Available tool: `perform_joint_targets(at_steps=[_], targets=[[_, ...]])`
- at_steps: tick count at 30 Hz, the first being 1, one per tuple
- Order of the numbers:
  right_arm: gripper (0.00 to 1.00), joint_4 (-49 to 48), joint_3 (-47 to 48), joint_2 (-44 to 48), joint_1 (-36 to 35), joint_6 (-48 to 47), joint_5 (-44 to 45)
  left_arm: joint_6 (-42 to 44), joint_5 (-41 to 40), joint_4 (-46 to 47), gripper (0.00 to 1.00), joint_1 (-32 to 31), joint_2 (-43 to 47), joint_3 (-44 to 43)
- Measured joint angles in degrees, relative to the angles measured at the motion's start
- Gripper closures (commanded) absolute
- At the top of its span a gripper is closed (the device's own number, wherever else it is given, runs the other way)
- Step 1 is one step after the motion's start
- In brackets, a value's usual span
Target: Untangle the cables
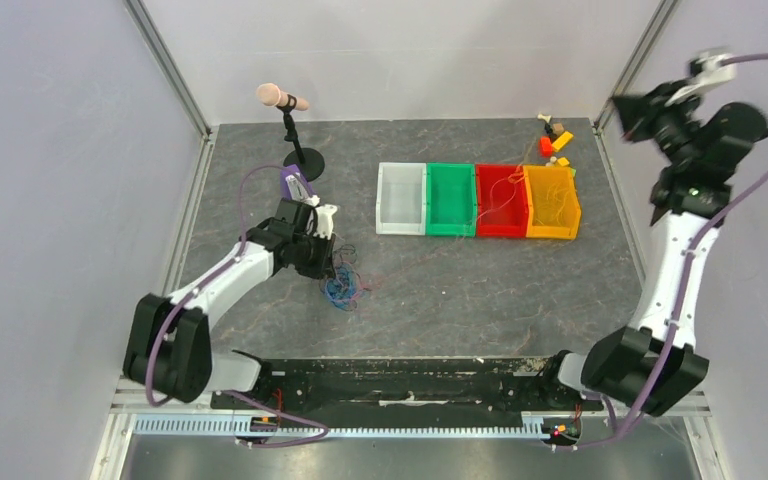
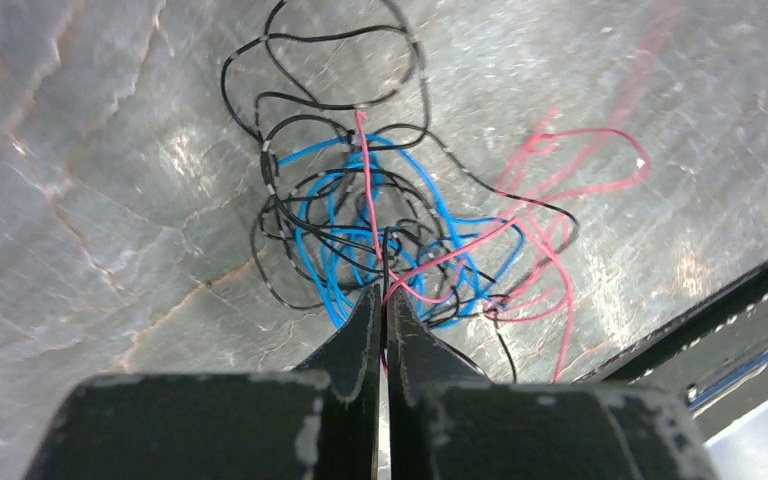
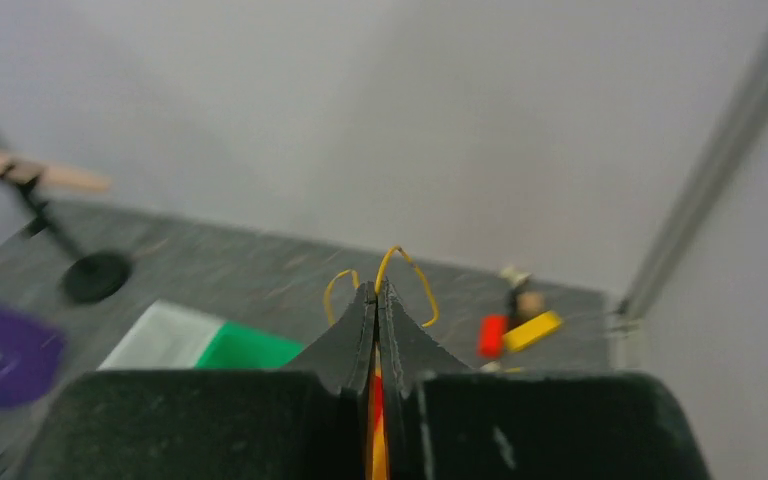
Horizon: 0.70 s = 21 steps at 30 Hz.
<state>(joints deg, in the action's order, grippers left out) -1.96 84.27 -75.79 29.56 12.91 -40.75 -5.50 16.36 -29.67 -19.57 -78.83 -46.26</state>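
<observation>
A clump of thin blue, black and red cables lies on the grey table left of centre. In the left wrist view, the blue cable, black cable and red cable loop through each other. My left gripper sits at the clump's near edge, and the left wrist view shows it shut on red and black strands. My right gripper is raised high at the back right. It is shut on a yellow cable, which loops out past its tips.
Four bins stand in a row behind the centre: clear, green, red and orange. A microphone on a stand is at the back left. Small toy pieces lie at the back right. Enclosure walls surround the table.
</observation>
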Motion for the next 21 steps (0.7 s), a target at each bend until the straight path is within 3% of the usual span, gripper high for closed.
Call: perform_joint_targets(at_steps=[5,8,14,16,18,21], targets=[[1.00,10.23,-11.89,7.82,-6.03,-3.41,-12.37,12.63,2.91,-2.05,0.98,0.02,8.24,-0.26],[1.00,23.17,-14.75,12.33,-6.10,-14.40,-15.30,22.16,4.70,-4.17,0.98,0.02,13.79,-0.26],[1.00,44.33,-17.11,13.51,-5.70,-39.06,-11.10,35.17,5.60,-6.91,0.98,0.59,18.80,2.56],[0.98,48.46,-20.50,12.35,-5.55,-45.53,-7.28,36.96,4.87,-7.50,0.84,0.87,17.75,3.48],[0.69,50.45,-23.76,10.80,-5.51,-49.46,-3.67,38.18,4.74,-7.82,0.55,1.16,16.46,3.80],[0.29,54.07,-27.04,5.95,-5.42,-55.25,2.01,40.06,6.29,-7.93,0.28,1.25,15.72,3.76]])
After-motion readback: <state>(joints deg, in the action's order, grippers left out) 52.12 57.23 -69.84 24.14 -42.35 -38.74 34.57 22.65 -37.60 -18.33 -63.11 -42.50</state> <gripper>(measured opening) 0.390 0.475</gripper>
